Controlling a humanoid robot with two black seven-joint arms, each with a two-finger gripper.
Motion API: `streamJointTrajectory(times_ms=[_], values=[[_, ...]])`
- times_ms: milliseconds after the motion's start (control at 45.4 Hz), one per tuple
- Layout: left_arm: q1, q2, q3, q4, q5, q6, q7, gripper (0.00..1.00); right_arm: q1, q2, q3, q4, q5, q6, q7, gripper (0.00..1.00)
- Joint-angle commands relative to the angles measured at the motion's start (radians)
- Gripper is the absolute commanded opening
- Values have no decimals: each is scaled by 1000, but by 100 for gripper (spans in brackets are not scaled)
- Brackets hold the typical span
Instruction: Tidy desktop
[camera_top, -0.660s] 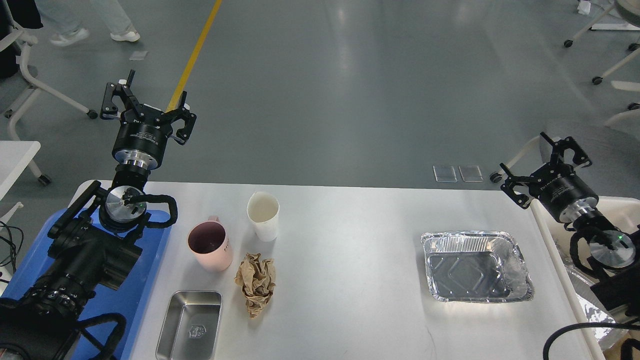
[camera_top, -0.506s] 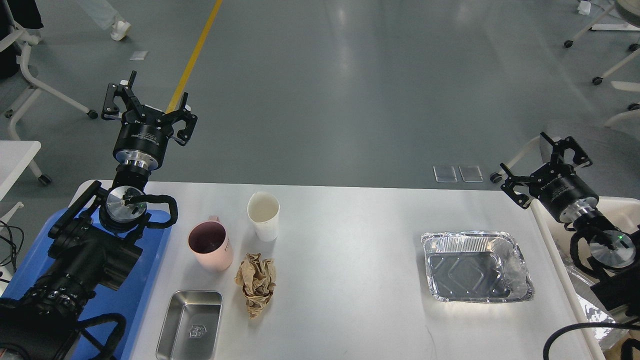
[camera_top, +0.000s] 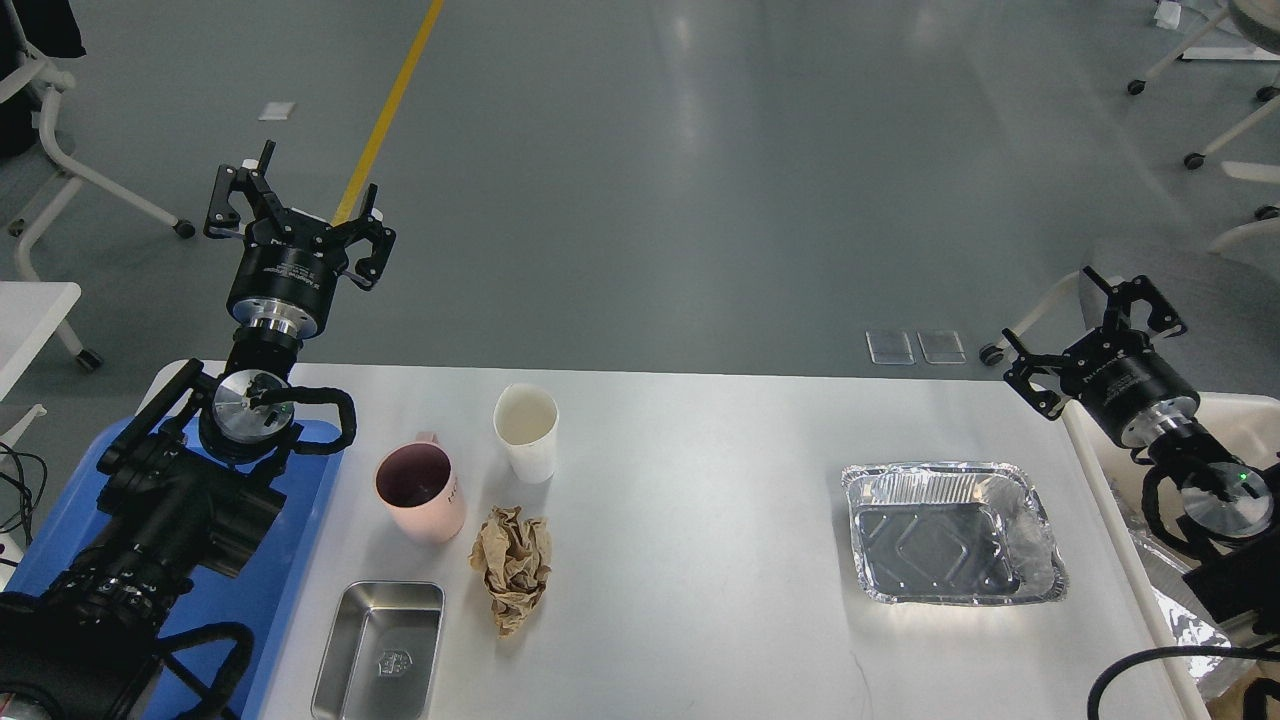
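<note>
a smooth grey floor (camera_top: 700, 180) fills the room beyond the desk, glossy with soft streaks of reflected overhead light. a yellow line (camera_top: 388, 102) runs diagonally across it at upper left. white chair legs on castors (camera_top: 1195, 120) stand at the right edge, another wheeled frame (camera_top: 60, 160) at left.
</note>
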Motion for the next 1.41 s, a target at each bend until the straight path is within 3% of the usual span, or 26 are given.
streamJointTrajectory(times_ms=[0,330,528,924,1166,1254,1386], values=[[-12,8,2,-3,1,-9,-1,97,1,-4,-3,-4,-2,0,0,100],[-41,103,100,-3,93,15,-6,96,1,-4,-5,-4,-3,-8,0,100],[-64,103,132,-14,205,173,-15,97,1,-4,-5,-2,-2,-8,0,100],[-83,169,207,-20,216,124,-18,97,-2,-8,-2,4,0,-8,0,100],[-129,224,268,-46,466,160,-19,97,-2,-7,1,5,0,-6,2,100],[-149,250,359,-74,536,226,-9,97,-2,-7,1,5,0,-6,2,100],[-216,278,619,-78,564,243,5,97,-2,-7,3,7,2,-6,2,100]])
